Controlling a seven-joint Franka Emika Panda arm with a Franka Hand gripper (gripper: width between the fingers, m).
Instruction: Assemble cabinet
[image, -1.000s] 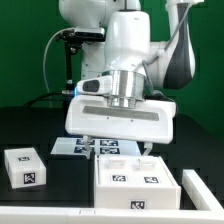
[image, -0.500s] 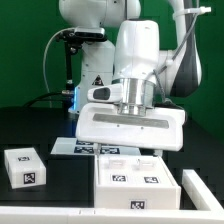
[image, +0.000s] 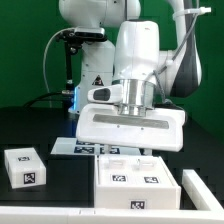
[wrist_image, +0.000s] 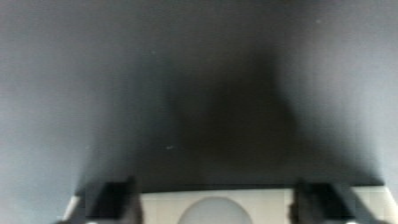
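My gripper (image: 133, 102) is half open and closing on a large white cabinet part (image: 132, 127), which still rests on the table. In the wrist view my two fingers (wrist_image: 111, 200) stand apart with that white part (wrist_image: 217, 205) filling the gap between them; my gripper (wrist_image: 217, 200) is otherwise against a dark blur. This part, a white cabinet box (image: 135, 180) with two tags on top, stands just in front of my gripper, near the front. A small white block (image: 25, 167) with a tag lies at the exterior view's left.
The marker board (image: 82, 148) lies flat behind the cabinet box, partly hidden by my gripper. A white piece (image: 196, 186) stands at the exterior view's right edge. The robot's base (image: 85, 60) and cables rise at the back.
One second ago my gripper was further to the exterior view's left and slightly higher; it has moved right and lower. Only my gripper's fingers have moved, closing, in the last half second.
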